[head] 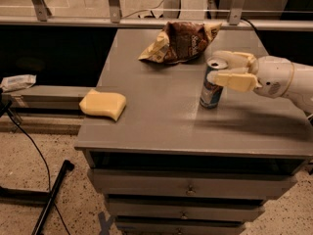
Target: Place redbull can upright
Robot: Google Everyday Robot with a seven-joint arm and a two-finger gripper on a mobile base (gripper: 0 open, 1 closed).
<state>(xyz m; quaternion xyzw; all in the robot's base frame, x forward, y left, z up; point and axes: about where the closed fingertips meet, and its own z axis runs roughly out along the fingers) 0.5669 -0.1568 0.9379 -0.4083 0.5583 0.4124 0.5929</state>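
Observation:
The redbull can (211,91), blue and silver with a silver top and pull tab, stands upright on the grey table (161,116), right of centre. Its base looks to be on the tabletop. My gripper (214,67) reaches in from the right. Its cream fingers (234,80) sit on either side of the can's upper part and are opening.
A brown and yellow snack bag (180,42) lies crumpled at the back of the table, just behind the can. A yellow sponge block (103,104) sits at the table's left edge. Drawers are below the tabletop. A rail and a dark gap run behind the table.

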